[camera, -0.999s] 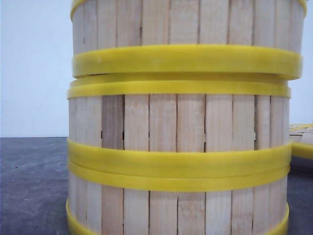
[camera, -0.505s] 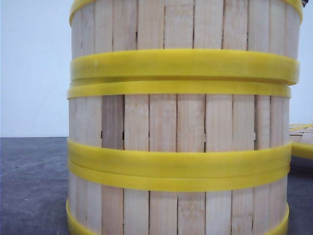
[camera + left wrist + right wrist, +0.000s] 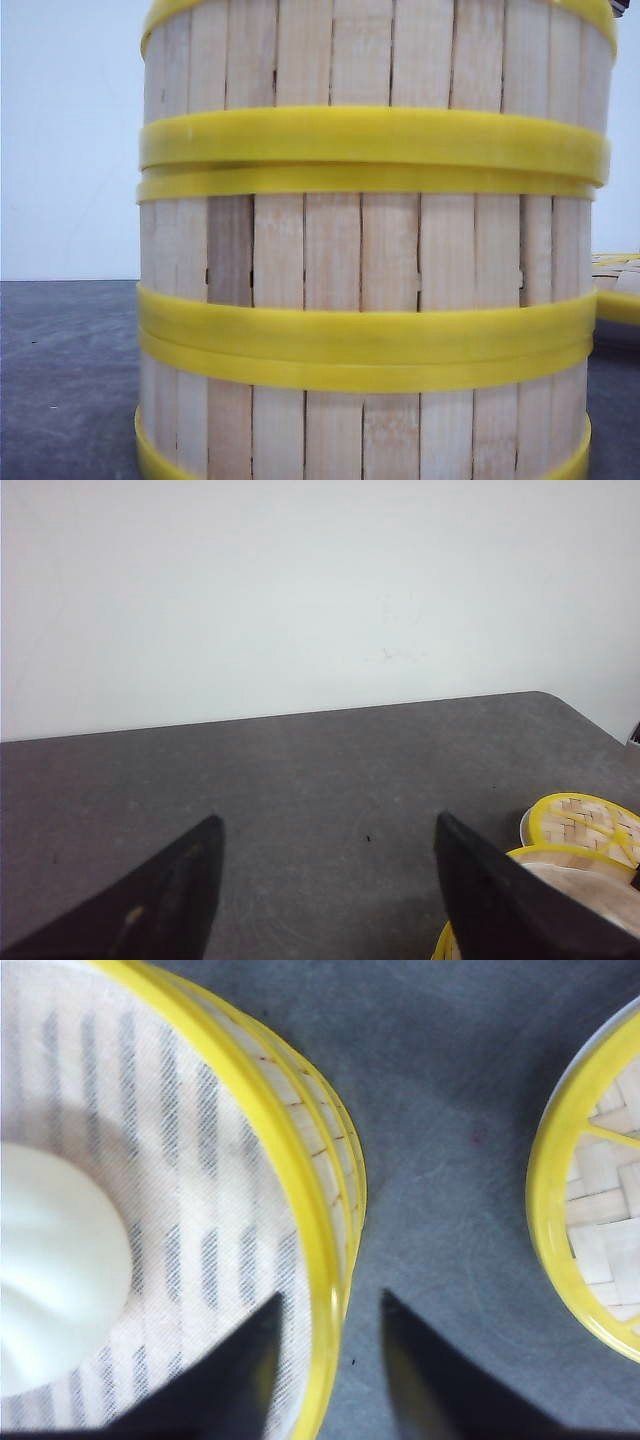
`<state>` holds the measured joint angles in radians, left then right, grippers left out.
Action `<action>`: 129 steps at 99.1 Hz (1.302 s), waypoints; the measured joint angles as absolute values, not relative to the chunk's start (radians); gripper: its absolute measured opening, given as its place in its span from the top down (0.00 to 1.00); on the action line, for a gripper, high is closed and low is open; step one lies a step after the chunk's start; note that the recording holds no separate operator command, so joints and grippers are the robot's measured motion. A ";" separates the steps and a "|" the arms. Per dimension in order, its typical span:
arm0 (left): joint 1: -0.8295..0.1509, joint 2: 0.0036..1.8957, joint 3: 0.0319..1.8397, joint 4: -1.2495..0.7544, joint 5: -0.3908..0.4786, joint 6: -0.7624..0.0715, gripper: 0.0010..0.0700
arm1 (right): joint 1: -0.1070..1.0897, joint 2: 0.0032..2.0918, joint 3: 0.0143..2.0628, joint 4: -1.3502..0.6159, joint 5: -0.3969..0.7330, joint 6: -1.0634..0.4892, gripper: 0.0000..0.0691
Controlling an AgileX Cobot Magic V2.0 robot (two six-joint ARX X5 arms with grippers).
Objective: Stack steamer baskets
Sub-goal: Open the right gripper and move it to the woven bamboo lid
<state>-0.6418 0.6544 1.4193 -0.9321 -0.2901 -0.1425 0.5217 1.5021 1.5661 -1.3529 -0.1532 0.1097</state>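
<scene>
Straddling the top steamer basket's [image 3: 170, 1220] yellow rim, right gripper [image 3: 330, 1360] with fingers narrowly parted (three-tier stack [image 3: 370, 300]); left gripper [image 3: 325, 880] wide, empty, above grey table [image 3: 300, 780].

I am seeing my left gripper [image 3: 325, 895] holding its two dark fingers wide apart along the lower edge of its wrist frame, gripping nothing, while my right gripper [image 3: 330, 1380] is showing its fingers parted at bottom centre, straddling a yellow rim.
</scene>
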 joint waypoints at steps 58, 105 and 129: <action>-0.642 0.654 1.419 -0.936 -0.290 -0.142 0.44 | 0.522 1.454 1.858 -1.352 0.053 0.037 0.60; -0.642 0.657 1.419 -0.939 -0.290 -0.142 0.44 | 0.350 0.965 1.183 -0.883 0.189 -0.019 0.60; -0.642 0.669 1.419 -0.939 -0.290 -0.142 0.44 | 0.276 0.924 0.845 -0.603 0.132 -0.018 0.60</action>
<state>-0.6418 0.6689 1.4189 -0.9386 -0.2901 -0.1425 0.2756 0.9237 0.8448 -0.6025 0.1318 -0.0177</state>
